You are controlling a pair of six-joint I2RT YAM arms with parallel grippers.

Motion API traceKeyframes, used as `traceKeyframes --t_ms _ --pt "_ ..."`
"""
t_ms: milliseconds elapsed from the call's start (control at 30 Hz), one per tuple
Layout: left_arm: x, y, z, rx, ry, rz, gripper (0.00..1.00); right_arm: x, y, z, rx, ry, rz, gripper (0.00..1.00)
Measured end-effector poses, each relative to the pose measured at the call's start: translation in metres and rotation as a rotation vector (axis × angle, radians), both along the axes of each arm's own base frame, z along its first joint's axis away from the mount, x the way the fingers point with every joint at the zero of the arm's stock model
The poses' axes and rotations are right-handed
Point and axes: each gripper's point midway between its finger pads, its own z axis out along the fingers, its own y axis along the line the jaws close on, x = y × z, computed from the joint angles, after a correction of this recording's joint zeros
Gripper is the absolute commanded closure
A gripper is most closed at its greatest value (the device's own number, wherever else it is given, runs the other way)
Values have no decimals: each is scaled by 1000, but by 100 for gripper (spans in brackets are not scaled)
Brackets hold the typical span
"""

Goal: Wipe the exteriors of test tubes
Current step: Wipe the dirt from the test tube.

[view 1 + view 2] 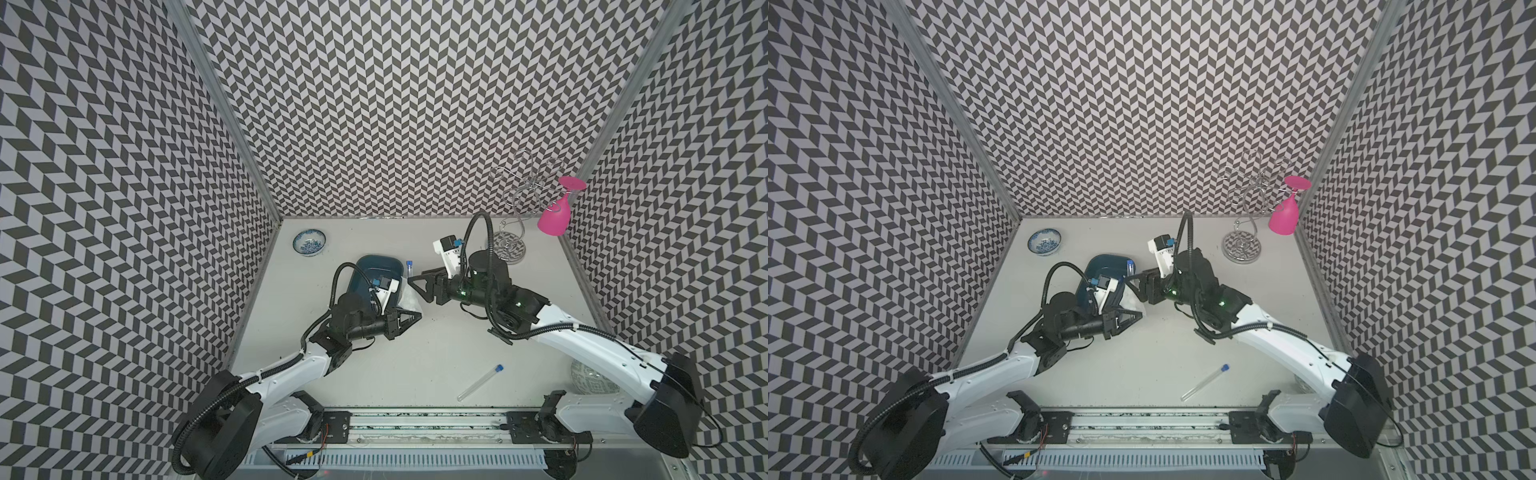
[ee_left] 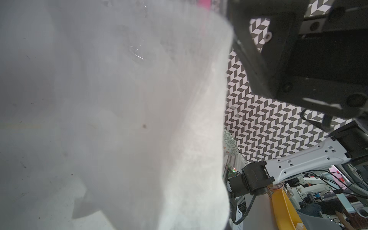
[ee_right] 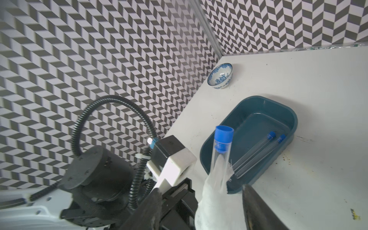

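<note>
Clock read off the top views, 12 = back wall. Nearest us, one clear thin test tube w/ blue cap [image 1: 480, 383] lies flat on the grey table [image 1: 415, 365], long axis 7-to-1, cap at the 1 end, well apart from both arms. Mid-table, the left gripper [image 1: 415, 318] is pinched on the white translucent wipe sheet [image 1: 409, 300], which wraps the lower part of a second blue-capped tube [image 3: 220, 148]. That tube stands near upright, cap on top, at approx 12 from that gripper. The right gripper [image 3: 201, 188] reaches in from 3, jaws spread either side of wipe + tube, not touching as far as we can tell. So we judge the right arm is best placed to take the bare upper stretch. Beyond, at approx 10, a dark teal oval plastic tray [image 3: 295, 123] holds two more capped tubes [image 3: 253, 150] side by side
</note>
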Motion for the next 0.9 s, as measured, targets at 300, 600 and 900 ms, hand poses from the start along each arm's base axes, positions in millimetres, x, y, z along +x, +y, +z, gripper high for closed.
traceKeyframes --t_ms 300,600,900 --pt "-1 1 5 -7 -13 -1 86 -24 -2 -37 73 134 51 50" --pt "-2 1 4 -5 -13 -3 86 -27 7 -31 146 157 93 61" --pt "-2 1 1 3 -6 -4 86 -13 21 -65 103 208 86 76"
